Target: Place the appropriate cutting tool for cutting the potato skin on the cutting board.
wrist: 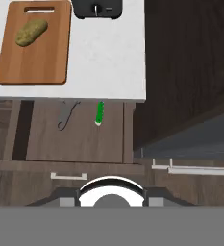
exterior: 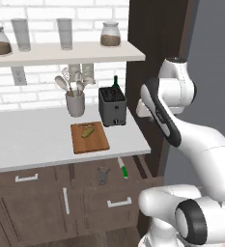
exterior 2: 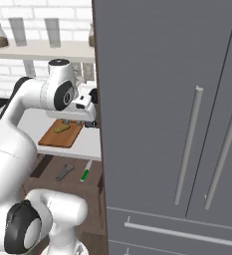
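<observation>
Cutting tool (wrist: 67, 114): short dark grey metal, forked head, in open drawer (wrist: 46, 139) ahead of jaws, beside green-handled knife (wrist: 99, 113). Potato (wrist: 31, 32) on cutting board (wrist: 41, 62), counter (wrist: 108, 62) beyond. Jaws' state: can't tell.

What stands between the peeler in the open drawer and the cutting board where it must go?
Only the counter edge: the peeler lies in the open drawer below it, beside the green-handled knife. The cutting board sits above on the counter; the potato takes one end only.

White brick wall (exterior: 46, 82), shelf (exterior: 65, 52) (jars), dark cabinets (exterior: 36, 202)
</observation>
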Robot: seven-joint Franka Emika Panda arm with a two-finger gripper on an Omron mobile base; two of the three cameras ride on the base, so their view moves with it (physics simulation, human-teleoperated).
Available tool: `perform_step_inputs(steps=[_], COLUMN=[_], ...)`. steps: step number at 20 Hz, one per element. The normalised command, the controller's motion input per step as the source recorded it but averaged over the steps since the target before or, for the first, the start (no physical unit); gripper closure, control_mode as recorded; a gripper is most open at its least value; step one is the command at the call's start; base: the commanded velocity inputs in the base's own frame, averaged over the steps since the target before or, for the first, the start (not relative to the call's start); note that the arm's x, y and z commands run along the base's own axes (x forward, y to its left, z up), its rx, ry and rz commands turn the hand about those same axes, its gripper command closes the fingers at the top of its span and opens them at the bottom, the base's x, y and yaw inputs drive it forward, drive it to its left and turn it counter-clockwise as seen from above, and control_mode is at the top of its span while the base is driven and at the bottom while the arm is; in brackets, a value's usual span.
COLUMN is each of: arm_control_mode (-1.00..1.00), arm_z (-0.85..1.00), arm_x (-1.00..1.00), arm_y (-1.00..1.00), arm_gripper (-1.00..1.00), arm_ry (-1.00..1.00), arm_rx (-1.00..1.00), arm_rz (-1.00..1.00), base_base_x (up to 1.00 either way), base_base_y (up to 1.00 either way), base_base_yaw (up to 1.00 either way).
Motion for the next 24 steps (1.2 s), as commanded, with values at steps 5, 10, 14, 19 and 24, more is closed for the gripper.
perform_step_inputs(steps=[5,10,14,19,24], arm_control_mode=[-1.0,-1.0,-1.0,-1.0,-1.0], arm_z=[-0.05,-0.54,-0.68,-0.67,-0.63], arm_x=[-0.49,-0.9,-0.38,0.07,0.45], arm_y=[0.03,0.72,1.0,0.51,0.09], arm_gripper=[-1.0,-1.0,-1.0,-1.0,-1.0], arm_ry=[-0.06,0.1,0.29,0.12,0.0], arm_rx=[0.0,-0.06,-0.1,-0.01,0.02], arm_rz=[0.0,0.02,0.0,0.0,0.0], base_base_x=[0.0,0.0,0.0,0.0,0.0], base_base_y=[0.0,0.0,0.0,0.0,0.0], base_base_yaw=[0.0,0.0,0.0,0.0,0.0])
